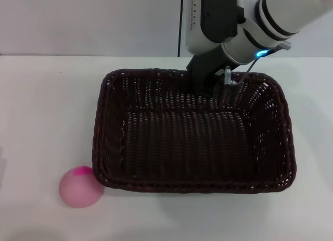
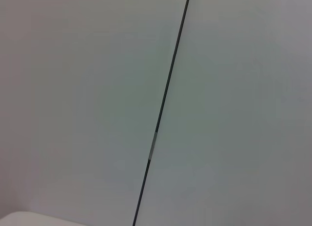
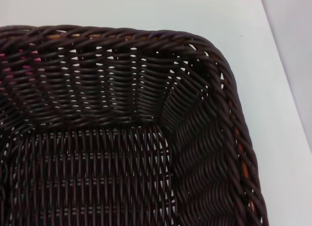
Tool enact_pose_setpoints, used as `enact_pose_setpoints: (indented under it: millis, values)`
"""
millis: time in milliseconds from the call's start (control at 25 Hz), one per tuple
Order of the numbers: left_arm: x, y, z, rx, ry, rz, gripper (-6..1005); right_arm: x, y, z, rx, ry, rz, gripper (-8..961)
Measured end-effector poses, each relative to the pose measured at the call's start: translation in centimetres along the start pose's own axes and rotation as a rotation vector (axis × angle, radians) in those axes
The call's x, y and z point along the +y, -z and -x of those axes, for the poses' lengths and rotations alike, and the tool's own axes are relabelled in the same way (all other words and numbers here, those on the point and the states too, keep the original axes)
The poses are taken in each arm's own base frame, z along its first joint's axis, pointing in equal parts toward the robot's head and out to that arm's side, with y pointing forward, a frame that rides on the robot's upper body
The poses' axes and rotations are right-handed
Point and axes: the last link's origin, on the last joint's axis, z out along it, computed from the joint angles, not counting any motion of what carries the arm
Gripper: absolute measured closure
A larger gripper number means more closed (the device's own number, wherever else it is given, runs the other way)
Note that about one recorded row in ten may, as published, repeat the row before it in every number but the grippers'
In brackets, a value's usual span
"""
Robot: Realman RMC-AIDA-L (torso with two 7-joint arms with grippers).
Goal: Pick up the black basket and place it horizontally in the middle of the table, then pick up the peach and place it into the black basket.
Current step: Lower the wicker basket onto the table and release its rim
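The peach sits on the white desk at the near left. It is just outside the black basket, right by the basket's near left corner, maybe touching it. The basket lies flat with its long side across the desk, and nothing is inside it. Its woven floor and one corner fill the right wrist view. At the far rim, the right pincer reaches down over the edge. I cannot tell if it is open or closed.
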Motion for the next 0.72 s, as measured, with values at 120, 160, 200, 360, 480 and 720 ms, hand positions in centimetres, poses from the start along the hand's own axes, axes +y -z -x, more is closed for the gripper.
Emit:
enact_pose_setpoints:
  millis: [120, 160, 200, 360, 480, 720]
  values:
    - [0.1, 0.0, 0.1, -0.004, 0.000, 0.007, 385, 0.2, -0.2, -0.2, 0.006, 0.002, 0.003, 806]
    - [0.1, 0.0, 0.1, -0.005, 0.000, 0.008, 386, 0.2, -0.2, -0.2, 0.006, 0.002, 0.003, 799]
    - [0.1, 0.0, 0.1, -0.005, 0.000, 0.008, 386, 0.3, -0.3, -0.2, 0.012, 0.006, 0.007, 791]
    - [0.2, -0.1, 0.1, -0.005, 0.000, 0.012, 387, 1.2, -1.2, -0.5, 0.050, 0.058, 0.010, 760]
    - [0.3, -0.2, 0.0, -0.001, 0.001, 0.026, 388, 1.7, -2.0, -0.5, 0.071, 0.100, -0.004, 727]
    - [0.5, -0.4, 0.1, -0.003, 0.004, 0.033, 390, 2.1, -2.5, -0.2, 0.077, 0.112, -0.015, 624]
